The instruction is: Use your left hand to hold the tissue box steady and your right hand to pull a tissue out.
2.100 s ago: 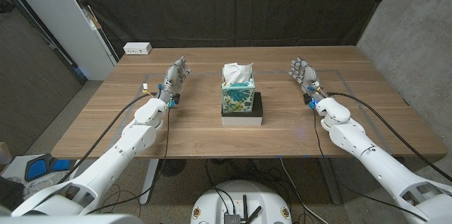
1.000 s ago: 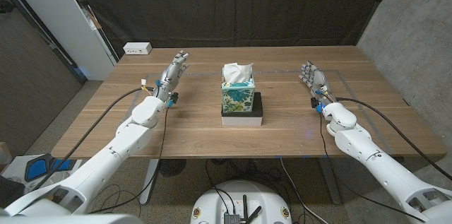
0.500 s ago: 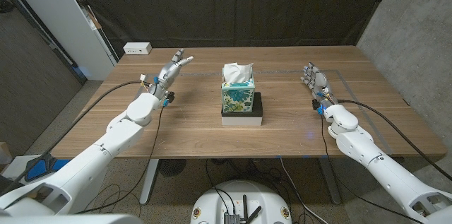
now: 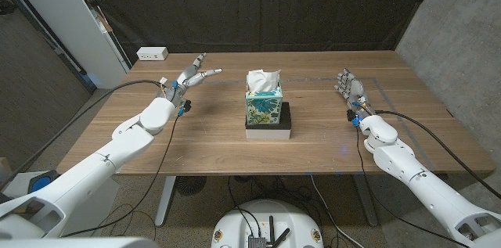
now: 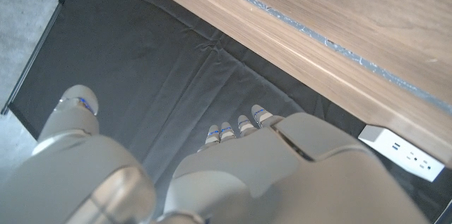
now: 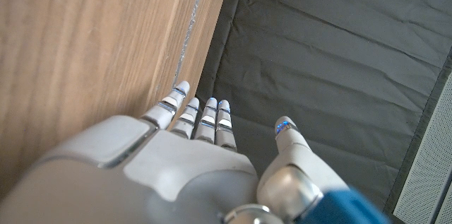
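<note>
Progress: nothing done yet; holding and pulling both left.
Tissue box (image 4: 264, 107): mid-table on a black-and-white base, tissue (image 4: 263, 81) sticking up, untouched.
Right hand (image 4: 351, 91): released, empty, well apart.
Left hand (image 4: 190, 79): released, fingers pointing toward the back edge of the table, well apart.

Lighting's pretty even and soft from above in the head view, no harsh glare anywhere. The wooden table (image 4: 235, 142) is bright and clean, while the black curtain (image 4: 258, 5) behind soaks up light and goes nearly featureless. Only a faint shadow under the tissue box (image 4: 264, 104). Straight edges bow a bit toward the corners, wide-angle style. Both wrist views are sharp on the background, but the close-up left hand (image 5: 233, 174) and right hand (image 6: 176, 174) look soft and blurry.
</note>
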Robot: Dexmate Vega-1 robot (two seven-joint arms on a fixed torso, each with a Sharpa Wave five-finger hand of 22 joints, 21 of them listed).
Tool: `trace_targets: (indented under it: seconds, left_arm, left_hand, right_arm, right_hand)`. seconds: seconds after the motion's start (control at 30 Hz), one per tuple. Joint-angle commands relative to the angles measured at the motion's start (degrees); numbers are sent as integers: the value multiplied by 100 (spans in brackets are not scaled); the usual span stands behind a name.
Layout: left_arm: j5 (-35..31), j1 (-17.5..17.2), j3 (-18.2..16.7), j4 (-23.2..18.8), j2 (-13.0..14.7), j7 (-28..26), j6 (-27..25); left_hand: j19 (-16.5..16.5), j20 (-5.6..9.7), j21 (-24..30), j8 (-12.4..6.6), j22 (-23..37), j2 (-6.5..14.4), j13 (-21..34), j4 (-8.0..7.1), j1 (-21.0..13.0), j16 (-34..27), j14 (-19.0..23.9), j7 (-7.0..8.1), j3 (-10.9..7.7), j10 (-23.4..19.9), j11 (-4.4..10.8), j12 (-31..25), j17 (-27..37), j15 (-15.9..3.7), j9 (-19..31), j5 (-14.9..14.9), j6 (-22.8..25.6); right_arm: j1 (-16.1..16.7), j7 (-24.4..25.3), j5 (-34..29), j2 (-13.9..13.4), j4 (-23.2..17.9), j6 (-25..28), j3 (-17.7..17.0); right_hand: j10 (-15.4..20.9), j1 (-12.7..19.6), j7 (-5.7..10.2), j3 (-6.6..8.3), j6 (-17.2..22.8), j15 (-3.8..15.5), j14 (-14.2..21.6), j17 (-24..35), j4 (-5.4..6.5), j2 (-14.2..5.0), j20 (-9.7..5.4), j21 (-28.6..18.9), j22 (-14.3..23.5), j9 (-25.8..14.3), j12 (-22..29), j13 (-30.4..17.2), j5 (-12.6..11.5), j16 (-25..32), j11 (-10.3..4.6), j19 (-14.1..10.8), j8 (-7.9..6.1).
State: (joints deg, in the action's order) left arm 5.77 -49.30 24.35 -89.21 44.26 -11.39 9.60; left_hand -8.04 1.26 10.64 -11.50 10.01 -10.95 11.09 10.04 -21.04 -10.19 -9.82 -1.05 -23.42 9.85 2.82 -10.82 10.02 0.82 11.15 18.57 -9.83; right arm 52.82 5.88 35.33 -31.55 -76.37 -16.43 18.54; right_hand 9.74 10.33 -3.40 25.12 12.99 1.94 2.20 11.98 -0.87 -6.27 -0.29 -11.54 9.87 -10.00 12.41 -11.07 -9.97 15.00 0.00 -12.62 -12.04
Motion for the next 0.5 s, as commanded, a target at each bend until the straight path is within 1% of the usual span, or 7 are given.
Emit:
trace_targets:
  seconds: [0.03, 0.1, 0.2, 0.5]
  left_arm:
    - [-536, 100, 109, -63, 51, -218, -255]
    - [-520, 102, 112, -46, 38, -209, -256]
    - [-529, 102, 116, -45, 34, -214, -260]
    - [-539, 31, 102, -103, 30, -271, -234]
  left_hand:
    - [40, 19, 46, -67, 13, 19, 26, -2, -125, -24, -1564, -34, 74, 1886, 109, -40, 15, -21, 31, 73, -2660]
    - [54, 31, 51, -79, 13, 20, 28, -4, -153, -27, -1556, -35, 99, 1859, 115, -54, 14, -36, 33, 95, -2644]
    - [76, 50, 58, -92, 13, 22, 30, -6, -184, -28, -1552, -73, 128, 1843, 100, -63, 14, -43, 35, 119, -2623]
    - [95, 91, 62, -110, 13, 29, 34, -14, -250, -23, -1560, -77, 195, 1833, 69, -73, 12, -67, 38, 171, -2604]
  right_arm:
    - [-132, 29, -31, 74, 151, 41, 40]
    - [-149, 24, -38, 85, 173, 31, 48]
    - [-155, 45, -50, 87, 175, 39, 51]
    - [-157, 79, -74, 96, 185, 13, 51]
  right_hand:
    - [48, -70, -22, -22, 37, 10, 72, 4, 3, 3, 48, -9, 15, -29, -11, -15, -1, -3, 9, -41, 27]
    - [54, -72, -21, -25, 41, 9, 77, 2, 1, 3, 48, -8, 15, -29, -10, -16, -2, -4, 5, -40, 28]
    - [58, -76, -18, -30, 47, 7, 80, 1, -2, 2, 49, -8, 15, -29, -12, -16, -3, -6, 4, -42, 29]
    - [69, -79, -24, -45, 55, -5, 86, -12, -29, 14, 57, -4, 15, -30, -19, -16, -6, -22, 6, -42, 39]
